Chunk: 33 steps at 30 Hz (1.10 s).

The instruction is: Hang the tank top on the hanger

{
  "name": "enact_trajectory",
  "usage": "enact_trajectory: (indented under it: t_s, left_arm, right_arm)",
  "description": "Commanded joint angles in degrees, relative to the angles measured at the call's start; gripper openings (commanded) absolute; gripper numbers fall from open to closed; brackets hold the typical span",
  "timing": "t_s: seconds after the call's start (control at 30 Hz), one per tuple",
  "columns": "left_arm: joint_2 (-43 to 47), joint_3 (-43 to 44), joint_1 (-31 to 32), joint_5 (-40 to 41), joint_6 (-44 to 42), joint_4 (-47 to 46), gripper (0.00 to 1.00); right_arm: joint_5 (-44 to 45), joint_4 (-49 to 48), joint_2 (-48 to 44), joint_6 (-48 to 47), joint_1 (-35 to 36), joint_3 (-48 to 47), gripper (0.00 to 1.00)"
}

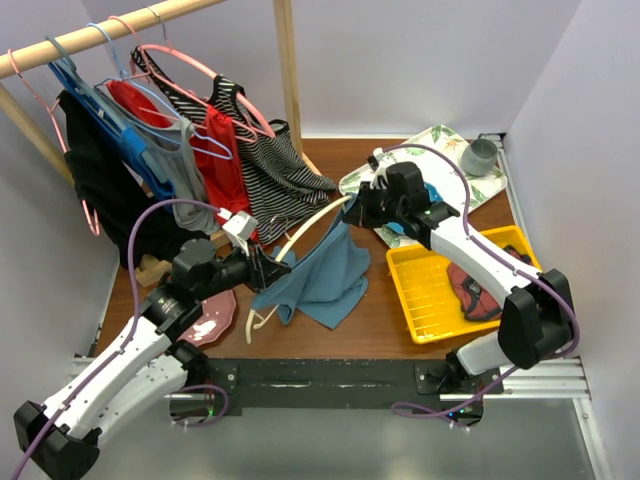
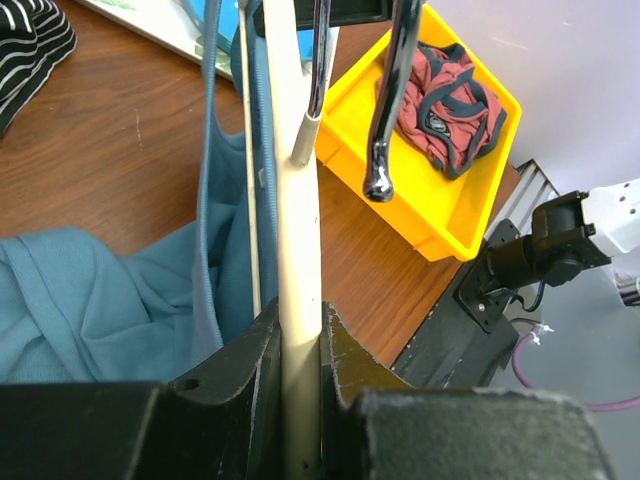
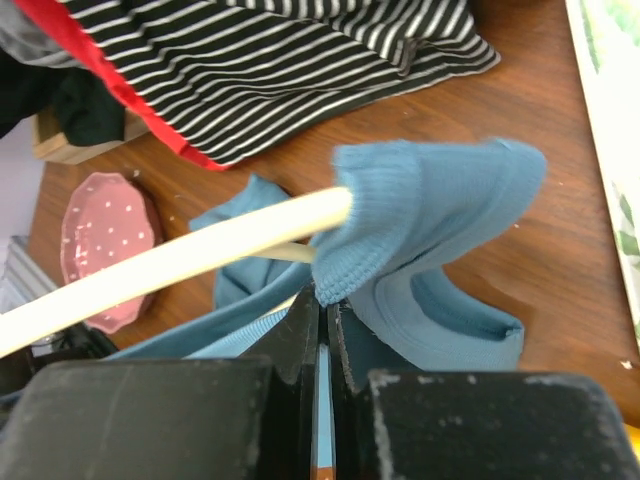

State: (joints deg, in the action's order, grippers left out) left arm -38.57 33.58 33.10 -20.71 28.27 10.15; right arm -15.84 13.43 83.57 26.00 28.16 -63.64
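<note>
Well forward, right end effector [image 3: 322, 300] pinches tank top [image 3: 430, 200] by hanger [image 3: 200, 255].

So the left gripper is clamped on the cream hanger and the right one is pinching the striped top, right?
Not quite. The left gripper is clamped on the cream hanger, but the right gripper is pinching the teal tank top, not the striped top, as the right wrist view shows.
</note>
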Motion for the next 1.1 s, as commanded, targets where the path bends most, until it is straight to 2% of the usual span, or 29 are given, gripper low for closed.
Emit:
enact_trajectory:
  t_s: [0.0,0.17,0.27,0.37,0.5,0.6,0.77,0.97,1.07]
  left_arm:
    - [-1.24,0.34,-0.67,0.59,-1.9,-5.49,0.0]
    - [-3.18,0.34,-0.76,-2.23,-2.61,-5.85,0.0]
    - [-3.71,-0.01,-0.85,-2.58,-3.05,-5.41,0.0]
    - [-3.79,-0.27,-0.93,-3.37,-3.57,-5.23,0.0]
    - [-3.53,0.52,-1.2,-4.08,-4.45,-3.57,0.0]
    - [-1.87,1.48,-1.29,-3.64,-5.33,-1.54,0.0]
    - [-0.11,1.75,-1.37,-5.13,-5.86,0.22,0.0]
    - [0.42,2.36,-1.55,-5.83,-6.91,2.06,0.0]
    - [-0.19,2.19,-1.46,-6.71,-7.18,2.15,0.0]
  right_arm:
    - [-4.02,-2.27,-2.36,-1.3,0.57,-2.45,0.0]
    - [-5.7,-0.52,-2.36,-4.55,2.42,-5.53,0.0]
    - [-9.64,2.2,-2.36,-12.26,3.12,-9.21,0.0]
    - [-13.25,6.41,-2.53,-24.65,3.3,-12.73,0.0]
    - [-2.64,7.84,-2.36,-27.93,1.99,-14.06,0.0]
    - [0.26,8.36,-2.27,-28.37,-1.53,-13.01,0.0]
    - [2.74,8.37,-4.11,-30.83,-4.52,-10.37,0.0]
    - [4.93,9.42,-4.56,-35.22,-6.8,-12.47,0.0]
    - [1.36,9.16,-4.56,-35.49,-6.98,-13.97,0.0]
